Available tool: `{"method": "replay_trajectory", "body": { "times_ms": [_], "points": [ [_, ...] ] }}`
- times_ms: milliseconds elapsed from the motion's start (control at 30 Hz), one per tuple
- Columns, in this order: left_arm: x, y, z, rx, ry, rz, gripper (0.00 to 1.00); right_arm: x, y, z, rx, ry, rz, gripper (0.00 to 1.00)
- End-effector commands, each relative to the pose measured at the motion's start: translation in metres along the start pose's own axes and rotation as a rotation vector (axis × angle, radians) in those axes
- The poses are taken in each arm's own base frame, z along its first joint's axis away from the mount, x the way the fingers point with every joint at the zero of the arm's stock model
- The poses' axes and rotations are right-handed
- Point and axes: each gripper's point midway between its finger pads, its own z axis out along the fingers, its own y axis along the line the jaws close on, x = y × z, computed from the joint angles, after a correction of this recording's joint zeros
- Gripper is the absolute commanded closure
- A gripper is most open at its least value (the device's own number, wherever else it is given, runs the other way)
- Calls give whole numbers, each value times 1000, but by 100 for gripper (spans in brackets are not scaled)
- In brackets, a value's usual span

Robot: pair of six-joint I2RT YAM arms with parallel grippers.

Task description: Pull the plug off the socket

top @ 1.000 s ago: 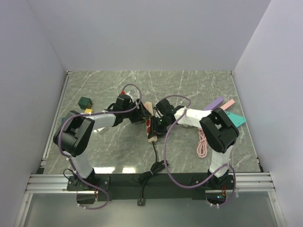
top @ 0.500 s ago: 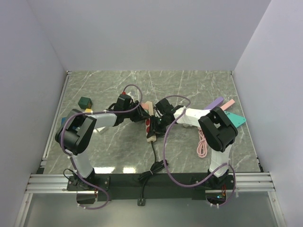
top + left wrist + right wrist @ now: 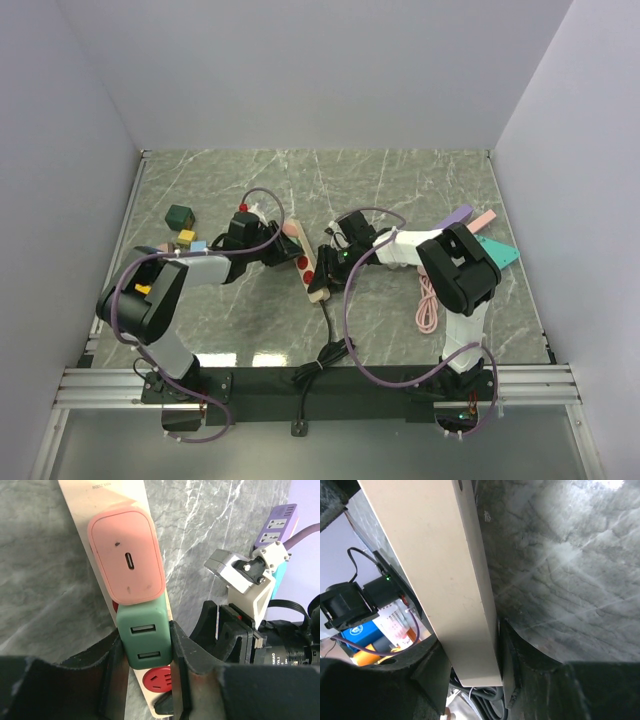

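The cream power strip (image 3: 79,500) (image 3: 312,272) with red sockets (image 3: 159,679) lies at the table's middle. A green USB plug (image 3: 146,636) sits in it, right below a pink plug (image 3: 126,560). My left gripper (image 3: 145,645) (image 3: 272,246) is shut on the green plug, one finger pressed on each of its sides. In the top view the green plug is hidden under that gripper. My right gripper (image 3: 470,665) (image 3: 334,262) clamps the strip's body (image 3: 440,570) near its cable end, and its fingers (image 3: 509,660) touch the strip's side.
Small green (image 3: 180,214), yellow (image 3: 186,237) and blue (image 3: 198,245) blocks lie at the left. A purple strip (image 3: 452,217), a pink bar (image 3: 483,219), a teal triangle (image 3: 497,250) and a pink cable (image 3: 428,303) lie at the right. The strip's black cable (image 3: 326,350) runs toward the near edge.
My left gripper has shut on the green plug. The left arm has drawn to the left, and the strip's far end has swung left with it. The right gripper stays on the strip.
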Motion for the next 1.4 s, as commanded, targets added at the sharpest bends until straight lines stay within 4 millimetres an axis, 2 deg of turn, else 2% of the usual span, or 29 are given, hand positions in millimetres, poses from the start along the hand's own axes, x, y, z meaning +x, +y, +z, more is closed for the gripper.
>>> {"method": "replay_trajectory", "body": {
  "times_ms": [0, 200, 367, 400, 433, 467, 500, 600, 767, 900, 933, 1033, 1067, 1100, 1133, 1167, 1200, 1233, 1300, 1367],
  "points": [
    [-25, -21, -24, 74, -67, 63, 100, -2, -108, -18, 386, -78, 397, 100],
    [-28, -37, -29, 156, -104, 42, 100, -2, -108, -17, 386, -79, 416, 100],
    [-17, -36, -22, 146, -133, -1, 100, -3, -103, -14, 359, -88, 445, 100],
    [-9, -42, -19, 143, -128, 5, 100, -2, -103, -14, 355, -89, 452, 100],
    [-10, -47, -18, 136, -143, 4, 100, -3, -101, -14, 346, -93, 465, 100],
    [-14, -45, -16, 100, -183, 6, 100, -3, -100, -14, 340, -94, 472, 100],
    [-6, -54, -13, 85, -174, 21, 100, -2, -99, -13, 336, -93, 475, 100],
    [-7, -51, -8, -34, -227, 40, 100, -5, -97, -15, 355, -107, 479, 100],
    [-21, -45, -24, -129, -308, 19, 100, -8, -98, -24, 404, -144, 483, 100],
    [-14, -56, -23, -61, -268, 50, 100, -8, -98, -24, 401, -150, 487, 100],
    [-4, -59, -19, -25, -213, 67, 100, -8, -97, -23, 396, -147, 479, 100],
    [-2, -66, -17, 56, -198, 61, 100, -6, -100, -26, 414, -154, 477, 100],
    [7, -73, -16, 110, -143, 59, 100, -6, -99, -27, 414, -161, 472, 100],
    [3, -82, -15, 169, -131, 58, 100, -6, -99, -29, 416, -164, 472, 100],
    [9, -78, -6, 171, -86, 49, 100, -6, -100, -30, 424, -169, 474, 100],
    [16, -82, -4, 202, -39, 52, 100, -6, -98, -31, 425, -172, 466, 100],
    [14, -91, -1, 225, -35, 62, 100, -7, -96, -32, 431, -178, 454, 100],
    [17, -89, 5, 215, -18, 53, 100, -7, -99, -34, 465, -188, 448, 100],
    [17, -103, 7, 252, -14, 69, 99, -11, -88, -34, 462, -197, 402, 100],
    [19, -105, 11, 244, 2, 88, 100, -14, -80, -34, 452, -198, 353, 100]
  ]
}}
